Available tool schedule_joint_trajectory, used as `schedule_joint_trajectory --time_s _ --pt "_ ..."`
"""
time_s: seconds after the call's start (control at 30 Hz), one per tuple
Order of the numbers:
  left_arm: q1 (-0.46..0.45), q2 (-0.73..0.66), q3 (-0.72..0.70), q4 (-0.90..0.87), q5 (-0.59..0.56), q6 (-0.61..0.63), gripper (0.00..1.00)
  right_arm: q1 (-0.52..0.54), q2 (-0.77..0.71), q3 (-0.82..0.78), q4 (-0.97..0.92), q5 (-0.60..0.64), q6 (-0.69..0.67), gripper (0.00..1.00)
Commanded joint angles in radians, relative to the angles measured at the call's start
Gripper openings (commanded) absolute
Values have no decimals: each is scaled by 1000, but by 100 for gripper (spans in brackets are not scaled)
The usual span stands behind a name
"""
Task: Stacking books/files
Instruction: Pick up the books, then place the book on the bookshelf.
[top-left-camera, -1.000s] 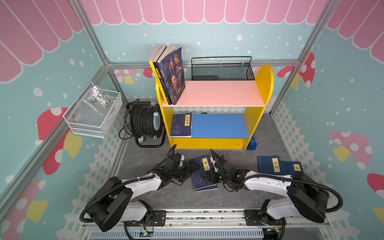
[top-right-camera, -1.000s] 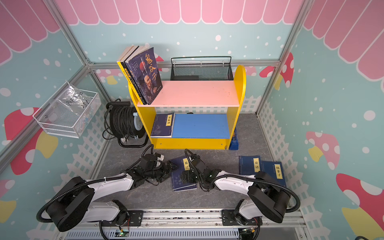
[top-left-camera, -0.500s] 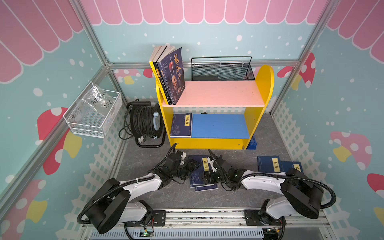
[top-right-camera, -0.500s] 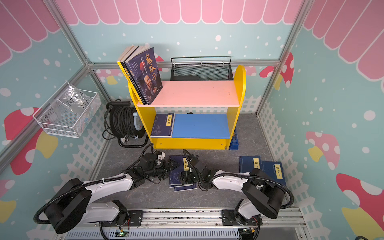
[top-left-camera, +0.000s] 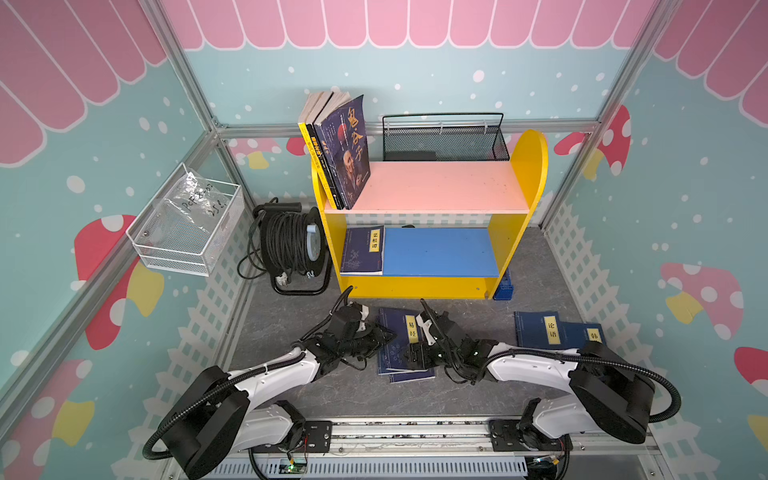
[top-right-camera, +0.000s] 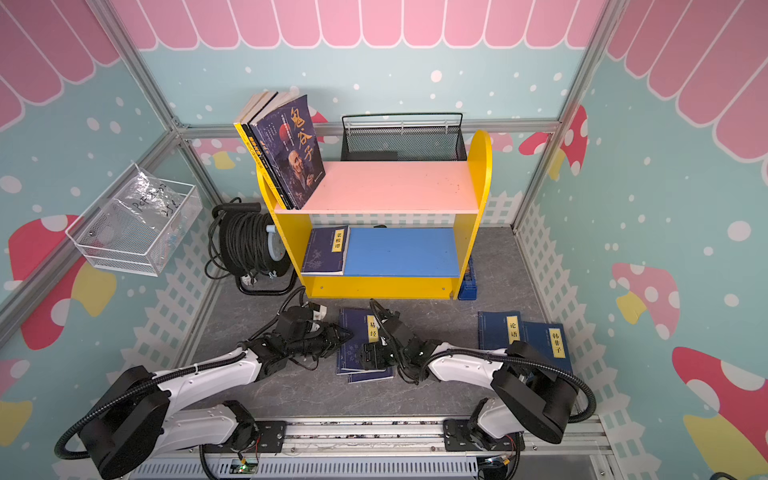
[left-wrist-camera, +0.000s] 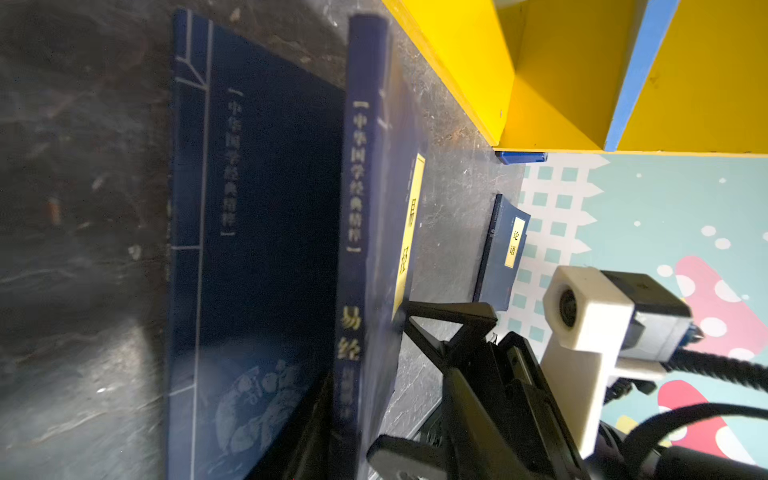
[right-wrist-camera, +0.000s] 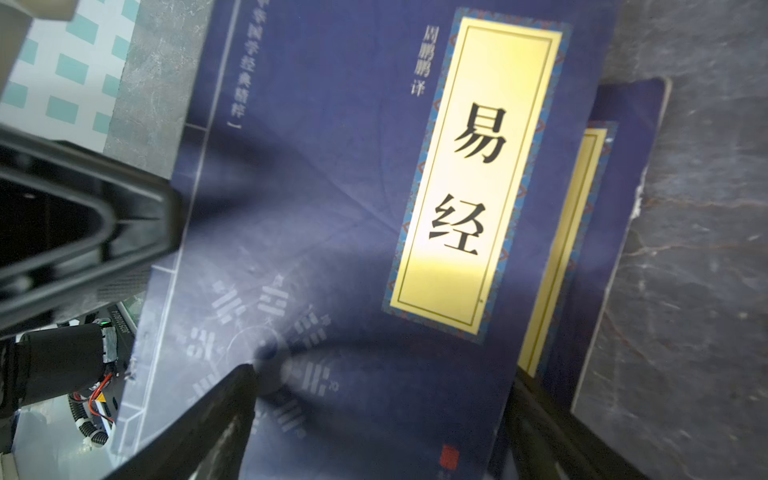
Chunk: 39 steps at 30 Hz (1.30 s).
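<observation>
Clamping left claw (top-left-camera: 384, 334) on the spine of top book (right-wrist-camera: 332, 166), lower centre — holding right claw (top-left-camera: 417, 343) open over its cover.

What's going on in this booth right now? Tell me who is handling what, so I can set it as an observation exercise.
The robot is working on the top navy book, which lies on a second navy book on the floor before the yellow shelf. The left pincer is at its spine edge, which sits raised; a firm grip is unclear. The right pincer, open, rests against the opposite edge. Two more navy books wait to the right.
</observation>
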Motion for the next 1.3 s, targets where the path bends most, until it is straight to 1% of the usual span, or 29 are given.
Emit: schedule_joint_trajectory --time_s 0.0,0.1,0.27,0.33,0.37,0.47,0.6,0.7,0.8,0.9,1.0,1.07,1.13,1.17,1.23,1.27 --pt "-12 23 41 -23 4 25 36 7 -16 -15 29 -7 8 93" --pt "-12 34 76 -101 1 73 28 7 -18 -10 35 -7 5 93" --pt "-14 37 82 -106 1 76 13 7 -30 -11 50 -4 1 93" --pt "-13 37 86 -104 1 70 1 6 -39 -17 59 -7 6 94" --pt "-12 38 88 -106 1 69 0 4 -45 -18 64 -12 7 94" --pt "-14 32 103 -115 3 67 0 0 -73 -6 60 -13 7 95" --pt "-13 5 142 -156 20 81 0 -13 -130 35 19 18 5 99" --pt "-12 -44 183 -187 44 84 0 -46 -198 33 15 24 33 99" --pt "-9 -105 245 -245 73 101 0 -102 -293 13 14 0 67 99" --pt "7 -164 325 -361 98 154 0 -185 -397 -10 23 -71 94 100" --pt "51 -219 410 -467 148 214 0 -261 -477 -9 26 -156 102 99" --pt "87 -247 456 -493 191 234 0 -289 -487 15 26 -228 86 100" --pt "126 -264 503 -505 238 249 0 -295 -467 47 49 -305 65 99" --pt "138 -270 523 -511 249 260 0 -296 -454 53 81 -345 67 99" --pt "159 -268 568 -532 276 290 0 -296 -426 43 220 -438 103 99" --pt "163 -265 585 -541 288 300 0 -296 -416 38 276 -458 119 99"
